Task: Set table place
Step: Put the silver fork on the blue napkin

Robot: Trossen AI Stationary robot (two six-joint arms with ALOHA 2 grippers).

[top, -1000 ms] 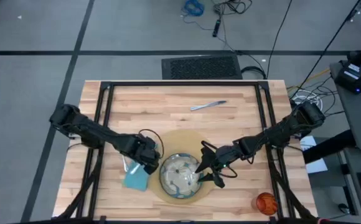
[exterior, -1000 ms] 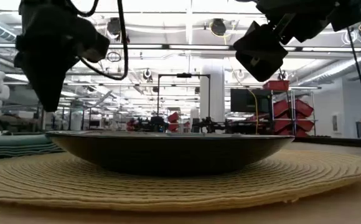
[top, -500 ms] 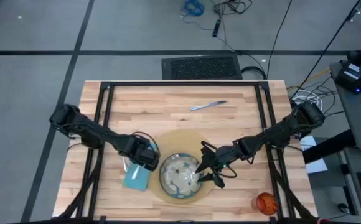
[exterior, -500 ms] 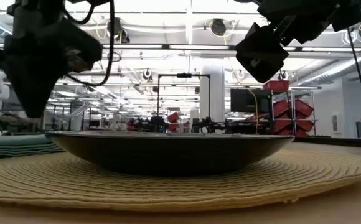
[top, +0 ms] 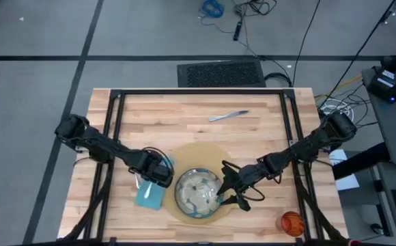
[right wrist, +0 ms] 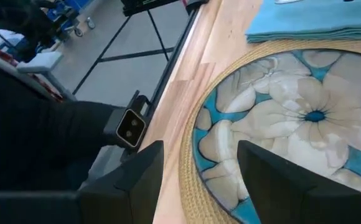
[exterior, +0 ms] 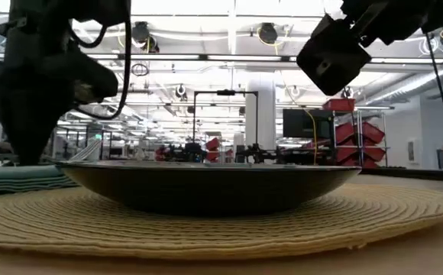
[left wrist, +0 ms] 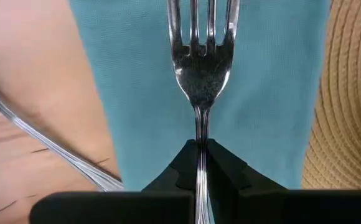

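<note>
While the fork is held over the napkin, these notes are taken:

Left gripper (left wrist: 197, 163): fingers pressed together on the handle of the fork (left wrist: 200, 68); tines pointed forward over the teal napkin (left wrist: 143, 81). In the high view it is placed at the napkin (top: 149, 195), just beside the mat's left edge.

Right gripper (top: 230, 192): fingers spread, nothing held; hung over the right rim of the dish (top: 197, 191).

Dish: seated on the round woven mat (top: 205, 154); a flower pattern is shown inside it (right wrist: 292, 124).

Spoon (left wrist: 37, 140): lying on the wood beside the napkin, partly hidden by the left fingers.

Knife (top: 227, 116): well apart, toward the far side of the table (top: 184, 109).

Cup (top: 291, 223): orange, near the front right corner, not yet placed.

Step judged: the fork is about to be laid on the napkin.

Risk, fork: if released while tilted, it could be tipped off the cloth toward the spoon or mat.

Risk, napkin: a low fingertip could drag and bunch the cloth.

Risk, dish: a careless right-arm move could nudge the rim and shift the dish off centre.
</note>
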